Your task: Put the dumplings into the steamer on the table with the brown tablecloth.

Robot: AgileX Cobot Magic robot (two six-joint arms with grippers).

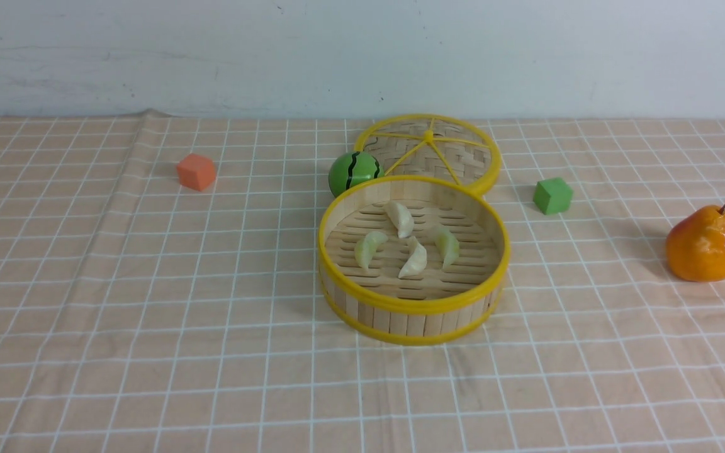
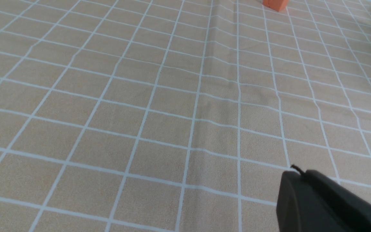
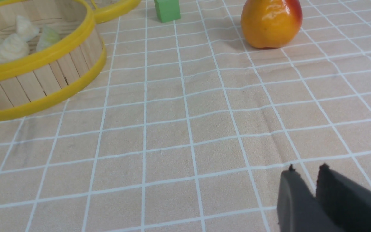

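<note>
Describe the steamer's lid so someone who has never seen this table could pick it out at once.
Start at the steamer, mid-table on the tablecloth. The lid lies flat right behind it, beside the green striped ball. Unlike the walled steamer, it is a flat woven disc with yellow spokes meeting at a centre knob.

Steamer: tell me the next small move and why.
Probably none beyond keeping both arms back and stopping. All four dumplings already lie on the slatted floor of the steamer, none are left on the tablecloth, and neither arm shows in the front view. The right gripper, fingers slightly apart, holds nothing.
</note>
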